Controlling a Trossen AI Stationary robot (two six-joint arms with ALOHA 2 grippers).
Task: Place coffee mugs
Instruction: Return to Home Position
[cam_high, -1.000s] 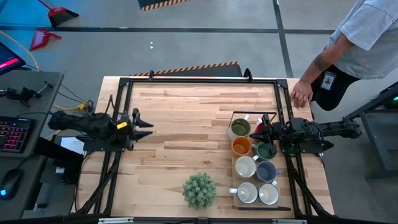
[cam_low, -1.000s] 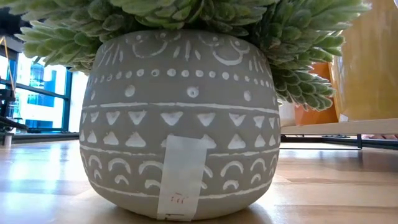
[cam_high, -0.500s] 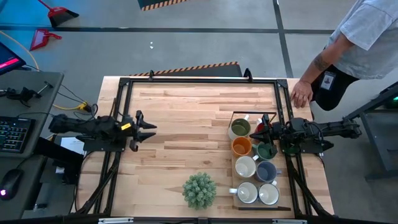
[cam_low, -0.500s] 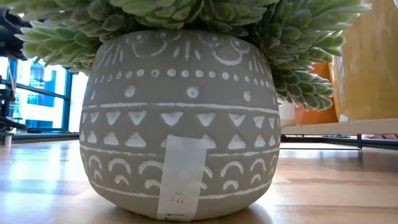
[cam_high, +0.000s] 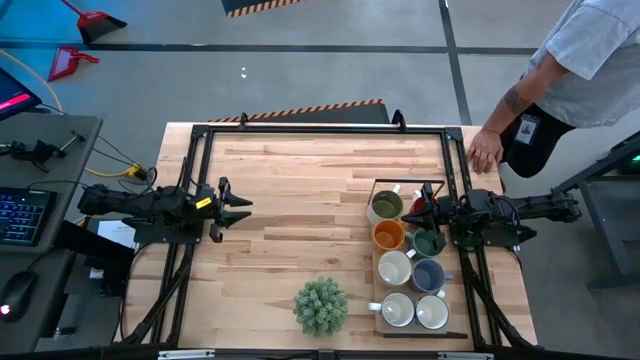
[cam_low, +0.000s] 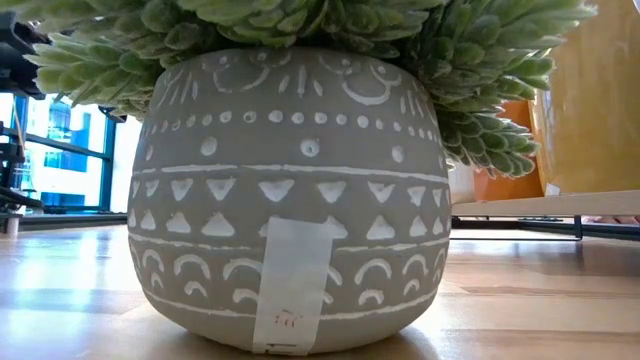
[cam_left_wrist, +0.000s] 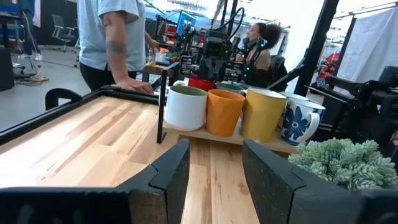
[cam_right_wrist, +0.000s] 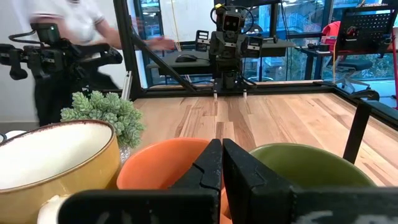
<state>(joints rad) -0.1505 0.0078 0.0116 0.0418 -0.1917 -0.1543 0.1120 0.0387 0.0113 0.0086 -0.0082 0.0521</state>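
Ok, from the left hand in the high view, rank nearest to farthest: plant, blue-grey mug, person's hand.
From the left hand:
1. plant, front centre.
2. blue-grey mug, right side, toward the front.
3. person's hand, far right corner.

From above, you get bright, even overhead light: the table (cam_high: 300, 170) is lit flat, with only faint, soft shadows under the arms. At table height, the pot (cam_low: 290, 190) is evenly lit in front and throws a thin dark shadow at its base, while the windows (cam_low: 60, 150) behind it glow pale. In the left wrist view the back of the room washes out to white, and the left gripper (cam_left_wrist: 214, 158), fingers apart, reads as near-black. In the right wrist view the person (cam_right_wrist: 68, 37) is smeared by motion, the yellow mug (cam_right_wrist: 56, 162) up close looks soft, and the right gripper (cam_right_wrist: 222, 149), fingers together, is dark.
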